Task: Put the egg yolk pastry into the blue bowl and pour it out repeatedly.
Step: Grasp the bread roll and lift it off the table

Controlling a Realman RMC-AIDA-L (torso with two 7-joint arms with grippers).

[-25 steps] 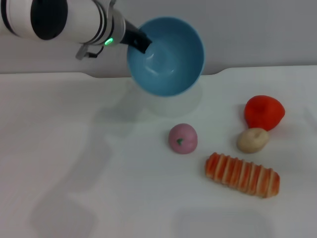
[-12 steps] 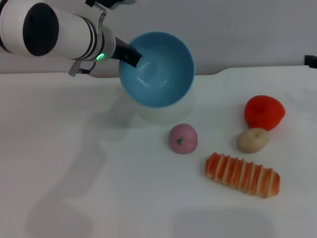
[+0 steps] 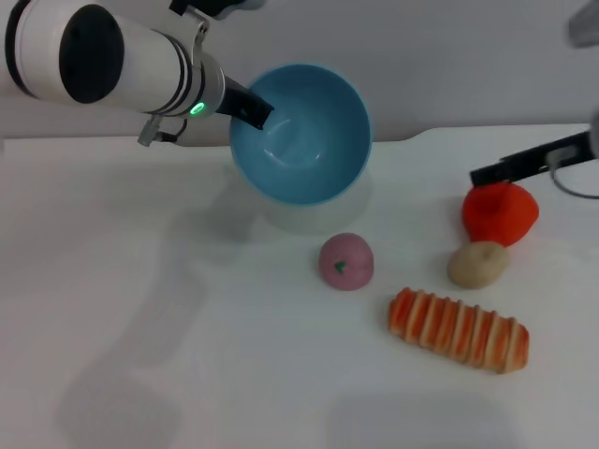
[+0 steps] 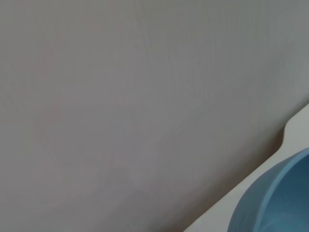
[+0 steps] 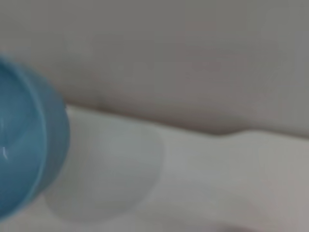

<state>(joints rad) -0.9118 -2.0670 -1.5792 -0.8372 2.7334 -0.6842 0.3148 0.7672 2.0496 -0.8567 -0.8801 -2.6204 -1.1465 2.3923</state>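
Bowl's up in the air and tipped, pastry's sitting out on the surface.

My left tool (image 3: 255, 109) is clamped on the rim of the blue bowl (image 3: 301, 133), holding it clear of the white surface (image 3: 168, 318) with the opening tilted toward me, and nothing is inside it. The egg yolk pastry (image 3: 477, 264) lies on the surface well off to the right of the bowl, touching or just beside the red thing (image 3: 500, 211) behind it and near the orange-striped bread (image 3: 459, 329). The pink ball (image 3: 346, 261) sits between the bowl and the bread. My right tool (image 3: 510, 165) pokes in from the right edge, just above the red thing; can't tell if its fingers are apart or together.
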